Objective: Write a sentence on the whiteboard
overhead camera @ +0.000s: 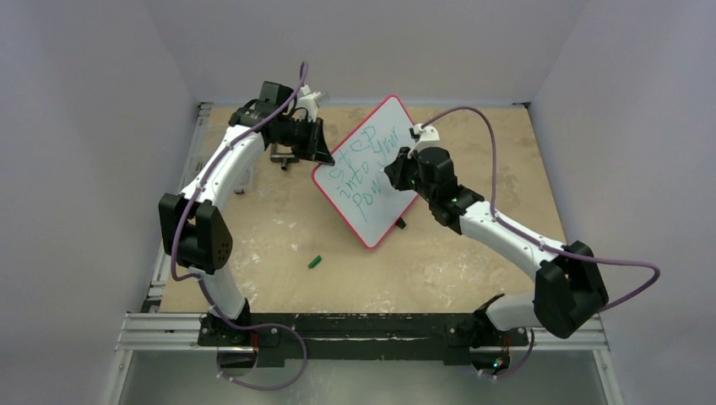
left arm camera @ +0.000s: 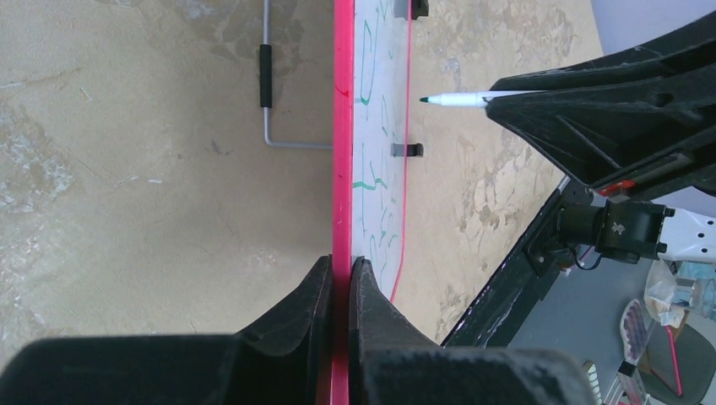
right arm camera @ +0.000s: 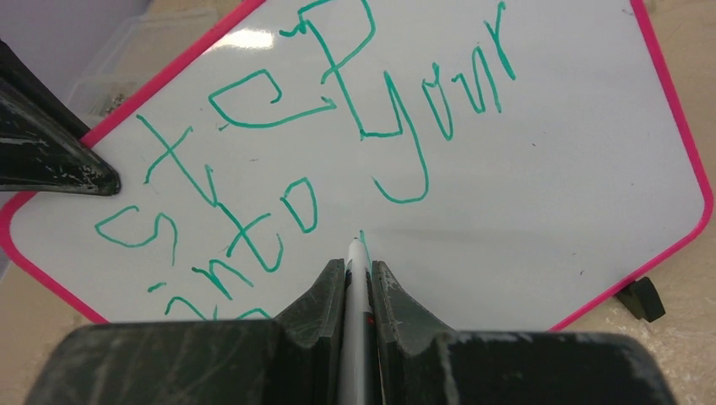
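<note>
The whiteboard (overhead camera: 380, 215) with its red rim stands tilted up off the table. My left gripper (overhead camera: 325, 152) is shut on its upper left rim; in the left wrist view the jaws (left arm camera: 341, 266) pinch the red edge of the whiteboard (left arm camera: 376, 126). The sentence (overhead camera: 367, 173) is in green; "step into your" (right arm camera: 321, 126) reads plainly and a third line is partly hidden. My right gripper (right arm camera: 358, 270) is shut on a white marker (right arm camera: 355, 287). Its tip is at or just off the whiteboard (right arm camera: 549, 194), under "your", by a short green stroke. The marker (left arm camera: 460, 99) also shows from the left wrist.
A small green cap (overhead camera: 315, 261) lies on the table in front of the board. A bent metal wire with a black grip (left arm camera: 266, 76) lies behind the board. A black foot (right arm camera: 639, 298) sticks out at the board's lower right. Walls close in the table.
</note>
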